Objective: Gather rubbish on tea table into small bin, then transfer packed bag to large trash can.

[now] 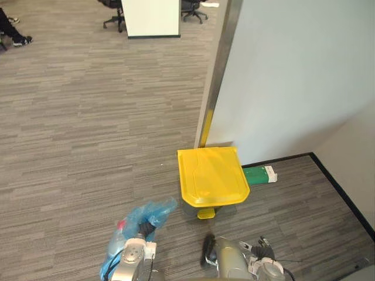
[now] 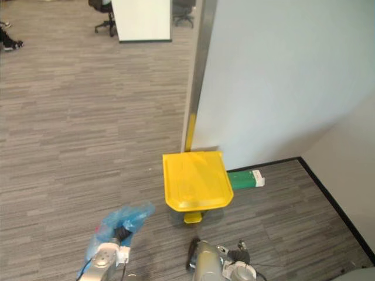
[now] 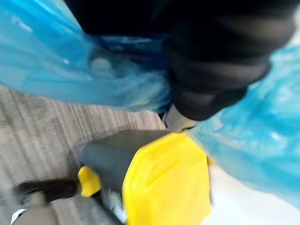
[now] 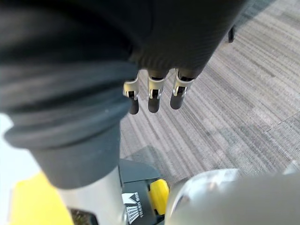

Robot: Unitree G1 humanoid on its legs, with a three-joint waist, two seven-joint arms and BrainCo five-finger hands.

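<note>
The large trash can stands on the carpet against the wall corner, its yellow lid [image 1: 212, 175] down and a yellow pedal [image 1: 205, 214] at its front. My left hand [image 1: 145, 226] is low at the can's left, curled round the neck of a blue plastic bag [image 1: 130, 229] that hangs beneath it with rubbish inside. In the left wrist view the blue plastic bag [image 3: 65, 61] wraps round the hand's dark cover [image 3: 211, 65], with the yellow lid [image 3: 173, 183] just past it. My right hand [image 4: 153, 96] hangs in front of the can with relaxed fingers, holding nothing.
A green box [image 1: 258, 174] lies on the floor by the wall, right of the can. A white wall with a metal edge strip [image 1: 218, 70] rises behind it. Far off are a white partition [image 1: 150, 17], office chairs and a person's legs [image 1: 13, 29].
</note>
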